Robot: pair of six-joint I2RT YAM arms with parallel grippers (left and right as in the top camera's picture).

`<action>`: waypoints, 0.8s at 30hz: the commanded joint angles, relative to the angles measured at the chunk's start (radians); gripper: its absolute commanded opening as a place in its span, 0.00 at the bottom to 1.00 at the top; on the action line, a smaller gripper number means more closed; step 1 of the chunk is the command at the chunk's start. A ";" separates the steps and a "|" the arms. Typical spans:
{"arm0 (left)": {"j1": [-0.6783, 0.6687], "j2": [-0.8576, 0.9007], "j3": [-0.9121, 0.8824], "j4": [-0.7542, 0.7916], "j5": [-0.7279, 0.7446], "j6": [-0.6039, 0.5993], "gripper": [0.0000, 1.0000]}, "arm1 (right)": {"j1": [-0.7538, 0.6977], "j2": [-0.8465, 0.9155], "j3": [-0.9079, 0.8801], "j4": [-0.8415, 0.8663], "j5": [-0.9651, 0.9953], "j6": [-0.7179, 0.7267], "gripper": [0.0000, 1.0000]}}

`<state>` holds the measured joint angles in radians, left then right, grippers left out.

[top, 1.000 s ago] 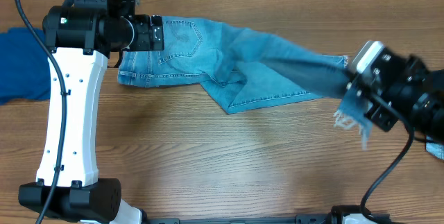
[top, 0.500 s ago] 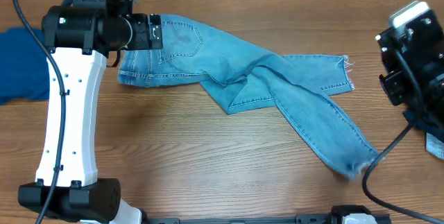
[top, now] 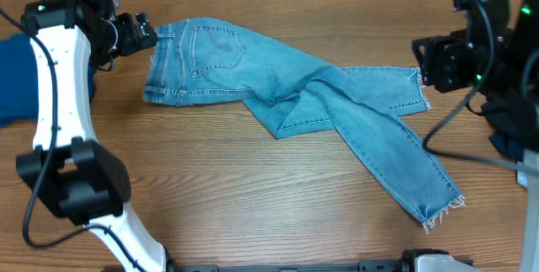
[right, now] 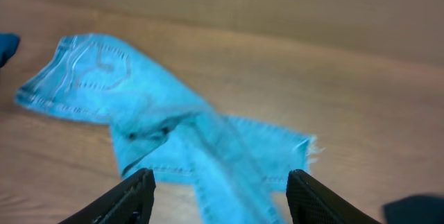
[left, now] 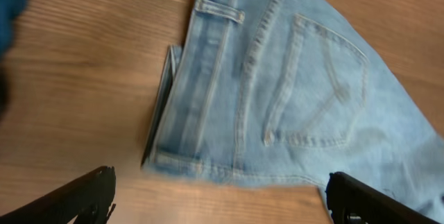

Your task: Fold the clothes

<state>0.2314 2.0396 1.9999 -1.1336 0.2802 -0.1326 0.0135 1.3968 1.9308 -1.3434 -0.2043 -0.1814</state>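
The pale-blue jeans [top: 278,82] lie spread on the wooden table, waistband to the left. One leg reaches right to a frayed hem [top: 419,87]; the other runs diagonally toward the front right, ending in a frayed hem [top: 440,210]. My left gripper [top: 145,34] hovers open just left of the waistband and holds nothing. In the left wrist view the waistband and back pocket [left: 312,85] lie beyond the open gripper [left: 222,207]. My right gripper [top: 419,60] hangs open above the right hem. The right wrist view shows the jeans [right: 201,141] beyond its empty gripper [right: 222,196].
A royal-blue garment [top: 17,78] lies at the far left edge. A dark navy garment [top: 505,146] sits at the right edge under the right arm and also shows in the right wrist view [right: 416,207]. Bare wood lies in front of the jeans.
The right gripper opened and let go of the leg hem, which dropped diagonally onto the table; that arm pulled back and slightly down. The left arm drew away leftward from the waistband.
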 commanded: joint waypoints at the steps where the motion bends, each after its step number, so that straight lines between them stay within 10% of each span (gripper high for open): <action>1: 0.042 0.089 0.010 0.093 0.178 -0.033 1.00 | -0.003 0.041 0.013 -0.017 -0.062 0.044 0.65; 10: 0.047 0.314 0.010 0.388 0.379 -0.087 1.00 | -0.003 0.076 0.013 -0.018 -0.128 0.044 0.66; 24: -0.023 0.402 0.010 0.645 0.281 -0.094 1.00 | -0.003 0.076 0.013 -0.039 -0.135 0.045 0.65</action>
<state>0.2462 2.4462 1.9999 -0.4992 0.6098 -0.2306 0.0135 1.4803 1.9308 -1.3819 -0.3271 -0.1452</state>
